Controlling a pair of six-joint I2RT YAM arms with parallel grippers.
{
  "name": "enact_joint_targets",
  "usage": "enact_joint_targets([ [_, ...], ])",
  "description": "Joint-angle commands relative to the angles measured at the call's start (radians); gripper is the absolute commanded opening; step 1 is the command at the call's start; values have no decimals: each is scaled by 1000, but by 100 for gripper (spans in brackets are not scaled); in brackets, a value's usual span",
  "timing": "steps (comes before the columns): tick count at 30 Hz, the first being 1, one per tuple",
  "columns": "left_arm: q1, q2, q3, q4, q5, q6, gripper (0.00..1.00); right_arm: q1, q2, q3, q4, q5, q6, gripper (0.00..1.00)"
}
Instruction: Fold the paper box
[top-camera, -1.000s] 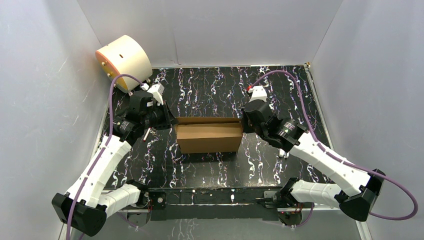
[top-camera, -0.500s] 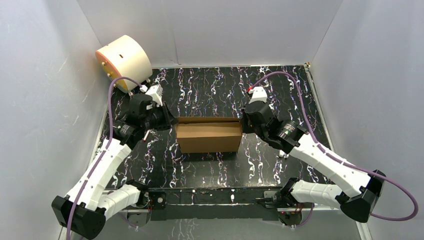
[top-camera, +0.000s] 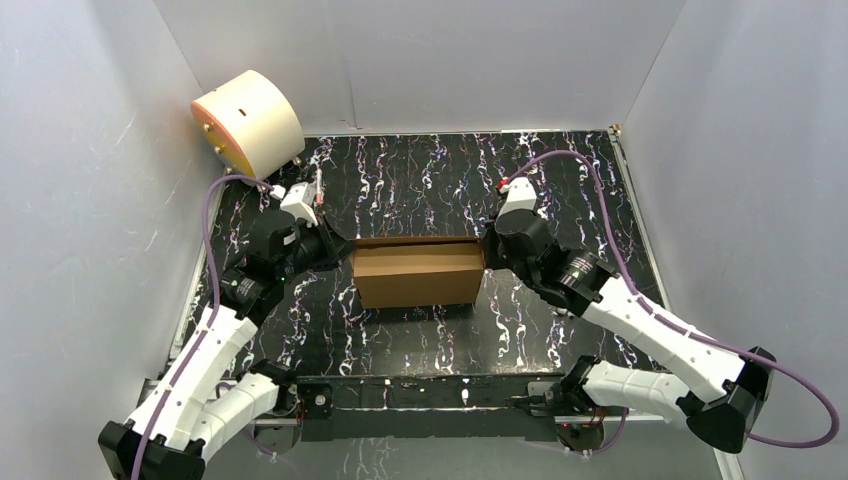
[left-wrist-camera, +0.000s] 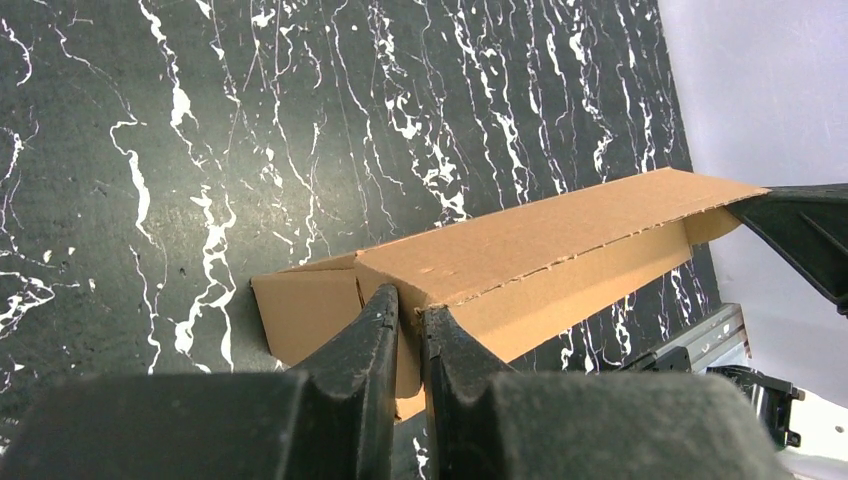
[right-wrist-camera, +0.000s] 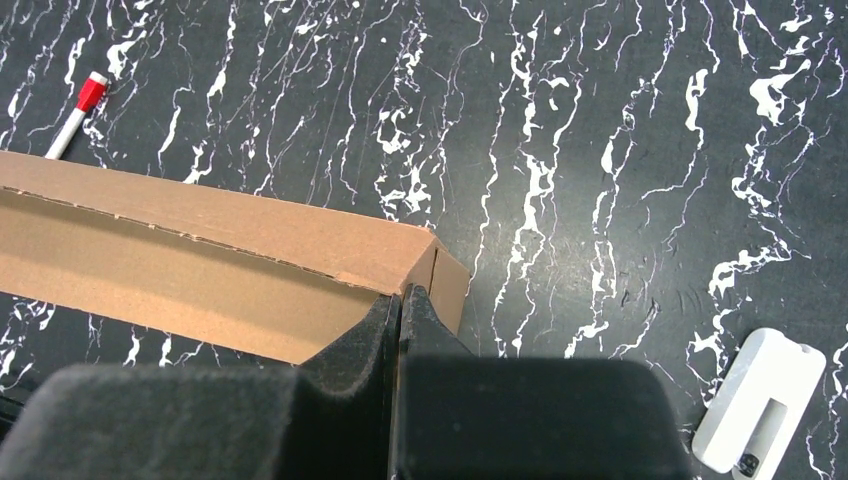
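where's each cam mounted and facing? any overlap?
Top external: above and behind, looking down on the table; left arm and right arm show, bases at bottom.
Left wrist: on the left arm, looking along the left pincer at the left end of the paper box.
Right wrist: on the right arm, looking past the right pincer at the box's right end.
Shared: all three see the box.

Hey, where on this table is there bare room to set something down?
Bare tabletop lies behind the paper box, toward the back wall, and in the strip between the box and the near edge. Crowded: both box ends, where the left claw and right claw pinch it, and the far left corner by the cream drum.
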Motion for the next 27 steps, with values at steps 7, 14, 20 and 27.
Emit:
enact_joint_targets([
  [7,-14,-76,-166,-18,62,-7,10,12,-20,-135,74,-124,11,0],
  [14,-14,-120,-191,-22,50,13,13,19,-66,-234,147,-143,-14,0],
  [20,-16,-131,-231,-24,70,-5,17,24,-76,-305,196,-143,-23,0],
  [27,-15,-193,-229,-24,60,-29,27,26,-97,-314,203,-141,-57,6],
])
